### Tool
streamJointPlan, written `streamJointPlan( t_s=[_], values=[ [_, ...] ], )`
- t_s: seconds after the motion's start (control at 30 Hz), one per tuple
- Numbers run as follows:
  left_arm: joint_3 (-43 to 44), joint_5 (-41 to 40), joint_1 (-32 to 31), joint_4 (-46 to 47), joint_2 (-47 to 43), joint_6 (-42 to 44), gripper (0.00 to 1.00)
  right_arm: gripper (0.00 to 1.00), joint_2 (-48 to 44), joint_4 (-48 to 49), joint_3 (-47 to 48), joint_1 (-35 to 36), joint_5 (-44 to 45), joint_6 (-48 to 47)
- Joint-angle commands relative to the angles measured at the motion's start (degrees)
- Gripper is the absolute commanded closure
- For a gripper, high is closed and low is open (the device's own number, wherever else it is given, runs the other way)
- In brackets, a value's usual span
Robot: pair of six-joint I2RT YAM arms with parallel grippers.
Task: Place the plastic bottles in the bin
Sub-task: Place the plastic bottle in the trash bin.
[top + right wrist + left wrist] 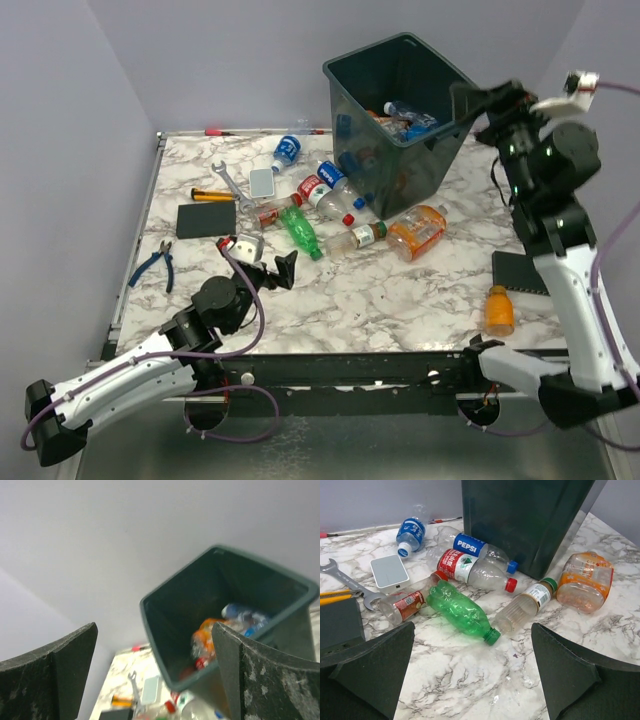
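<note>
even soft light, rt wrist blurred

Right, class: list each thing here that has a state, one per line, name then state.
Bin: upright, open-topped, bottles inside.
Green bottle: lying on table, cap on.
Pepsi bottle: lying by the bin, cap on.
Left gripper: open, empty.
Right gripper: open, empty.

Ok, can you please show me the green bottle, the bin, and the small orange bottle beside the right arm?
green bottle (462, 611): left wrist view, middle of its crumpled body.
bin (525, 520): left wrist view, its outer wall.
small orange bottle (499, 313): top external view, its body.
</note>
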Motion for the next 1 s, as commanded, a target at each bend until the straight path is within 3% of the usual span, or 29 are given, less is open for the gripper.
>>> streamJointPlan(
  t_s=[0.0, 0.13, 0.4, 0.57, 0.73, 0.87, 0.97],
  values=[
    [1.7, -0.5, 0.0, -1.2, 1.6, -0.9, 0.01, 0.0, -12.2, 5.6, -16.8, 0.4, -15.0, 3.7],
    [2.0, -0.7, 0.0, -1.6, 3.0, -1.1, 0.01, 0.0, -23.6, 1.0, -31.0, 0.4, -17.1, 4.4],
    [2.0, -2.5, 0.1, -1.6, 4.3, -1.2, 0.01, 0.01, -38.7, -9.5, -58.6, 0.4, -0.4, 17.1],
    [2.2, -1.3, 0.1, -1.8, 6.0, -1.0, 0.01, 0.01, -33.1, -0.1, -67.5, 0.1, -2.1, 23.6],
    [2.5, -0.2, 0.1, -2.6, 5.9, -0.7, 0.01, 0.0, -22.5, 8.0, -69.2, -2.2, -2.5, 27.1],
    [2.4, 0.3, 0.1, -2.6, 4.9, -0.7, 0.01, 0.0, -15.4, 15.1, -70.6, -6.2, -4.3, 27.6],
    [2.6, 1.1, 0.0, -2.6, 4.8, -0.7, 0.01, 0.0, -8.2, 21.5, -71.8, -12.1, -10.7, 29.1]
  ],
)
